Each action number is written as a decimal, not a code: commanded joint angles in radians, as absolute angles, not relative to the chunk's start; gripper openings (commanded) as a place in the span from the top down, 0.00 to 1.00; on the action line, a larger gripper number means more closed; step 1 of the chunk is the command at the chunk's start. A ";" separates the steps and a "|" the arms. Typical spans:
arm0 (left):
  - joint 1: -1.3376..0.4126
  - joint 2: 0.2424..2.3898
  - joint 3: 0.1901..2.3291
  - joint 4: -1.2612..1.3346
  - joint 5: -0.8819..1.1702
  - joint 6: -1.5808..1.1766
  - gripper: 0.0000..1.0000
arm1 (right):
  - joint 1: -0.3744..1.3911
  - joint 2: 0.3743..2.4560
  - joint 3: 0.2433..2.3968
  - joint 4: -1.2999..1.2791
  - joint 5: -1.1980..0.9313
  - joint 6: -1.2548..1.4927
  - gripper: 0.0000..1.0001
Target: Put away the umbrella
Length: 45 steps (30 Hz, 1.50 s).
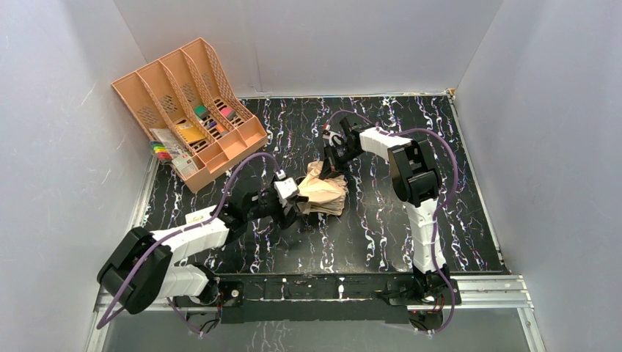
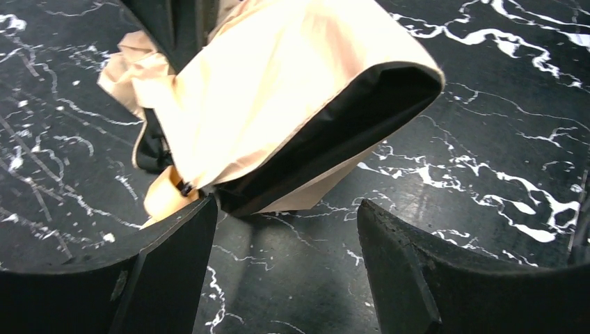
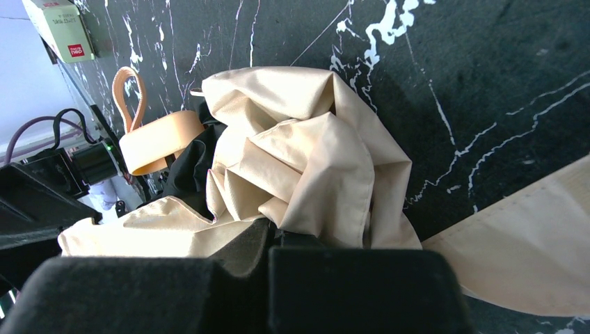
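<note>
Standing well off to the left of both grippers, a peach file tray [image 1: 187, 103] rests at the back corner of the table [image 1: 440, 213]. The left gripper [image 1: 290, 196] is released, fingers [image 2: 174, 257] spread wide, with the umbrella [image 1: 326, 194] lying crumpled just ahead of its tips; contact cannot be confirmed. The right gripper [image 1: 334, 158] is clenched on a fold of the tan fabric. Handle [image 3: 156, 142] and loop strap [image 3: 129, 87] lie ahead of it, to the left in its wrist view

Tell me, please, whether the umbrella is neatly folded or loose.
Loose, not neatly folded: the umbrella lies on the table in a crumpled heap, its fabric bunched in unwrapped creases beside the handle.
</note>
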<state>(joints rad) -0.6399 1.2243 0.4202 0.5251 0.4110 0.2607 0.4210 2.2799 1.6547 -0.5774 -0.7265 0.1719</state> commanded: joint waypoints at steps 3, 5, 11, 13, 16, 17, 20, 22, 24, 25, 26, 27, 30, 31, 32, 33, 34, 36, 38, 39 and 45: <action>-0.627 1.279 0.488 0.560 0.596 0.251 0.28 | 0.400 2.331 1.614 -0.543 -0.482 0.084 1.00; -0.627 1.289 0.484 0.594 0.599 0.233 0.28 | 0.400 2.333 1.617 -0.545 -0.482 0.084 1.00; -0.627 1.330 0.519 0.604 0.642 0.213 0.36 | 0.400 2.335 1.620 -0.545 -0.484 0.084 1.00; -0.627 1.348 0.540 0.587 0.665 0.208 0.39 | 0.400 2.336 1.620 -0.546 -0.483 0.084 1.00; -0.627 1.372 0.560 0.572 0.697 0.194 0.42 | 0.400 2.338 1.621 -0.546 -0.483 0.084 1.00; -0.627 1.376 0.562 0.572 0.705 0.188 0.43 | 0.400 2.338 1.619 -0.546 -0.483 0.083 1.00; -0.627 1.379 0.563 0.560 0.716 0.170 0.48 | 0.399 2.338 1.620 -0.546 -0.485 0.083 1.00; -0.627 1.375 0.564 0.548 0.705 0.139 0.54 | 0.400 2.338 1.620 -0.546 -0.483 0.083 1.00; -0.627 1.372 0.569 0.539 0.681 0.095 0.59 | 0.400 2.339 1.620 -0.545 -0.483 0.083 1.00; -0.627 1.367 0.573 0.527 0.677 0.077 0.62 | 0.400 2.340 1.621 -0.545 -0.483 0.083 1.00; -0.627 1.361 0.575 0.516 0.675 0.059 0.66 | 0.400 2.341 1.620 -0.543 -0.483 0.083 1.00; -0.627 1.353 0.575 0.511 0.674 0.037 0.71 | 0.400 2.339 1.618 -0.540 -0.482 0.086 1.00; -0.627 1.308 0.566 0.514 0.684 -0.038 0.97 | 0.400 2.343 1.617 -0.532 -0.477 0.095 1.00; -0.627 1.296 0.561 0.513 0.681 -0.063 1.00 | 0.400 2.345 1.618 -0.532 -0.472 0.098 1.00; -0.627 1.268 0.556 0.512 0.676 -0.089 1.00 | 0.400 2.348 1.619 -0.531 -0.468 0.101 1.00; -0.629 1.243 0.548 0.512 0.669 -0.110 1.00 | 0.400 2.350 1.618 -0.529 -0.463 0.105 1.00; -0.630 1.220 0.544 0.506 0.655 -0.131 1.00 | 0.400 2.352 1.621 -0.528 -0.461 0.109 1.00; -0.639 1.163 0.539 0.488 0.620 -0.174 1.00 | 0.400 2.356 1.622 -0.525 -0.456 0.116 1.00; -0.659 1.110 0.535 0.475 0.597 -0.226 1.00 | 0.400 2.360 1.625 -0.523 -0.449 0.125 1.00; -0.680 1.088 0.535 0.465 0.582 -0.252 1.00 | 0.400 2.360 1.626 -0.522 -0.444 0.129 1.00; -0.870 1.023 0.562 0.362 0.436 -0.321 1.00 | 0.400 2.371 1.637 -0.519 -0.426 0.147 1.00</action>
<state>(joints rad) -0.7578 1.0611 0.5373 0.4313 0.5186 -0.2321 0.4210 2.2803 1.6547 -0.5762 -0.7177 0.1970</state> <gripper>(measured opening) 0.007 0.010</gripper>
